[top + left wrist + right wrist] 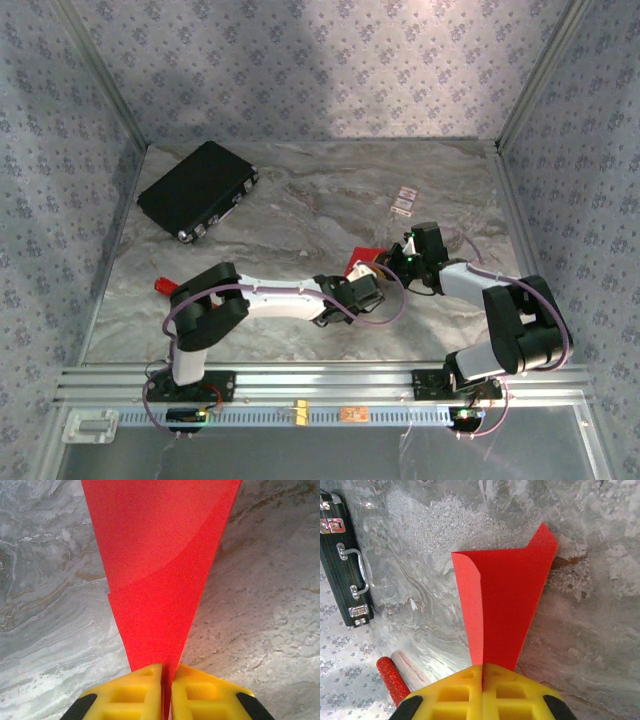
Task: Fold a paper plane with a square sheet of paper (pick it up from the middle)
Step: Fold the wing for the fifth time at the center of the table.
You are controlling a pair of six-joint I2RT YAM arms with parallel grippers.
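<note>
The square sheet of paper (361, 263), bright red and folded into a tapering shape, is held just above the marble table between both grippers. My left gripper (167, 674) is slightly open around its narrow end; the paper (155, 555) fans away from the yellow fingers (135, 695), with a diagonal overlapped layer showing. My right gripper (482, 669) is shut on another narrow end of the paper (507, 595), which has a curled flap on its left and a pointed corner at top right. In the top view the left gripper (362, 287) and the right gripper (398, 262) stand close together.
A black case (197, 190) lies at the back left, its handle and latches seen in the right wrist view (345, 575). A small red glittery cylinder (160, 287) lies near the left arm's base. Two small cards (403, 200) lie behind the right arm.
</note>
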